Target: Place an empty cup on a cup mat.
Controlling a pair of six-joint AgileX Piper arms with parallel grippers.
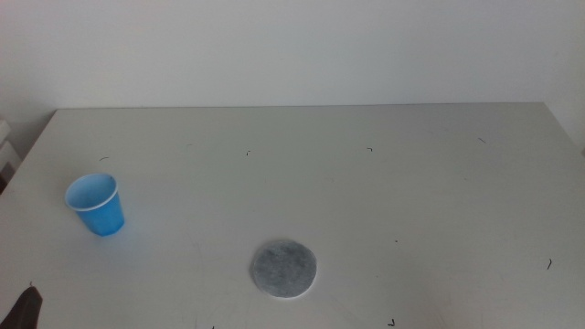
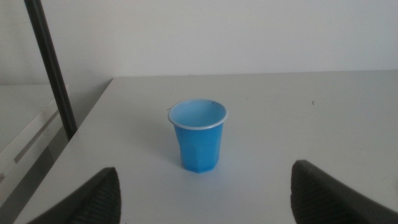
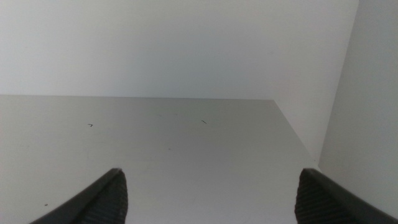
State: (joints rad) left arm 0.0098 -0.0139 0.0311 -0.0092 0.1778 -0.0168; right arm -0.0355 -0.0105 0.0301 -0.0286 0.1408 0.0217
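Blue unmarked cup [image 2: 199, 135] upright before spread left hand [image 2: 205, 193], grey cup mat [image 1: 283, 270] apart.

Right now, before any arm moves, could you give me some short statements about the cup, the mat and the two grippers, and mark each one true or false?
1. The blue paper cup stands upright on the table. True.
2. The cup already sits on the grey cup mat. False: they are apart, and the mat lies bare nearer the middle of the table.
3. The left gripper has its fingers open and faces the cup. True.
4. The cup holds a dark liquid. False: its light blue inside looks empty.
5. The right gripper holds the mat. False: its open fingers hold nothing, and only bare table lies before it.
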